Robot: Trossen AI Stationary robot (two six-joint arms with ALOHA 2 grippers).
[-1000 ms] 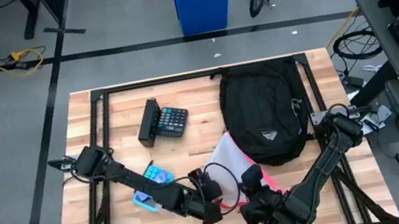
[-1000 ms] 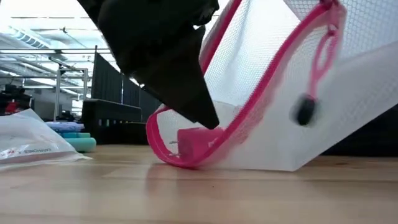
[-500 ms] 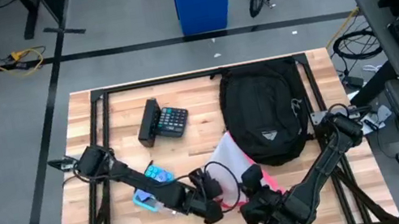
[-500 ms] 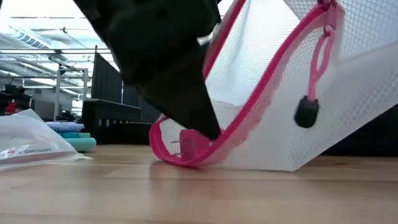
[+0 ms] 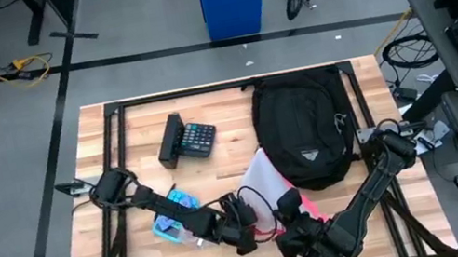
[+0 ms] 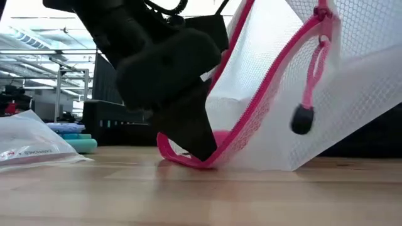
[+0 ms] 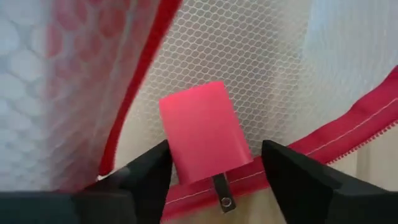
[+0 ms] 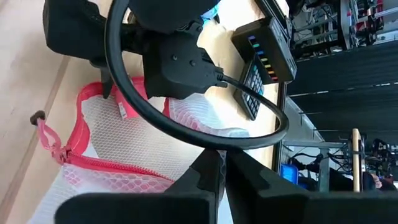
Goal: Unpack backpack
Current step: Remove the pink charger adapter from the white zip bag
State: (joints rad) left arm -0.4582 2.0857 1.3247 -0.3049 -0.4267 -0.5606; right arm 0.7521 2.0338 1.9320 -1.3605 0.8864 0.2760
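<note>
Left gripper [image 7: 211,171] has pushed deeper into the white mesh pouch [image 6: 326,119] than a second ago, fingers parted on either side of a pink block [image 7: 205,134], contact unclear. Right gripper [image 8: 217,171] is clamped on the pouch edge, lifting it near the worktop's [image 5: 218,173] front edge. Backpack [image 5: 305,129] lies at the back right. The pouch's inside is mostly hidden.

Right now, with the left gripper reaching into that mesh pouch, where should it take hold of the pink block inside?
Probably across the pink block's two flat side faces, coming straight in through the pouch's open zipper mouth. In the left wrist view the left gripper is open with a finger on each side of the block, and the block's metal prong points toward the wrist, so the smooth sides give the best purchase.
</note>
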